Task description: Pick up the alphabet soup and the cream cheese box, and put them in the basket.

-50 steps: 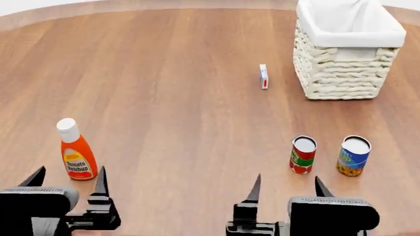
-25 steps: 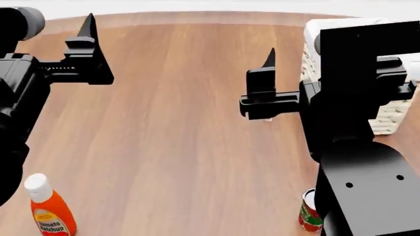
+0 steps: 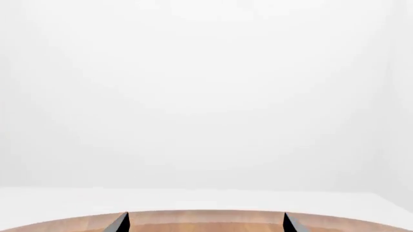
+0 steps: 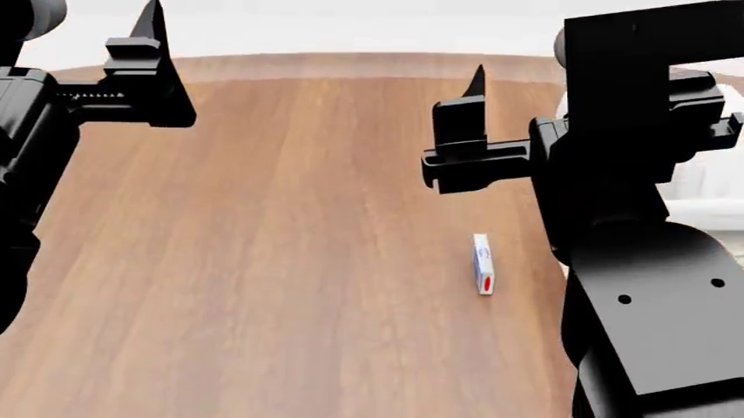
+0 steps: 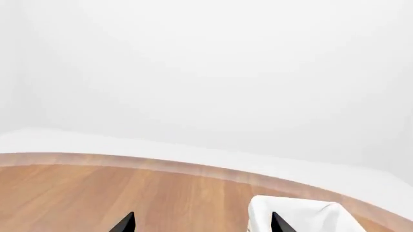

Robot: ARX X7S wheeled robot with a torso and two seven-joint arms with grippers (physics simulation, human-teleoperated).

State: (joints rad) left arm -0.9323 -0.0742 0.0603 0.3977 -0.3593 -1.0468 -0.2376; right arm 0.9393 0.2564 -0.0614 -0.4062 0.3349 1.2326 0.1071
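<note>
The cream cheese box [image 4: 483, 263], white and pale blue with a red mark, stands on edge on the wooden table [image 4: 291, 226], below and just right of my right gripper's visible finger [image 4: 475, 87]. The basket shows only as its white liner in the right wrist view [image 5: 300, 217]; in the head view my right arm partly hides it. The alphabet soup is out of view. My right gripper [image 5: 203, 223] is open and empty, raised high over the table. My left gripper [image 3: 206, 224] is open and empty, also raised, with one finger [image 4: 149, 39] showing at the head view's upper left.
My right arm's black body [image 4: 639, 261] fills the head view's right side. My left arm [image 4: 30, 139] covers its left edge. The table's curved far edge [image 4: 326, 59] runs across the back, with white floor beyond.
Both arms rose from the near table edge to head height. The view then shifted, so the ketchup bottle and the cans left it and the box came out from behind the right gripper.
</note>
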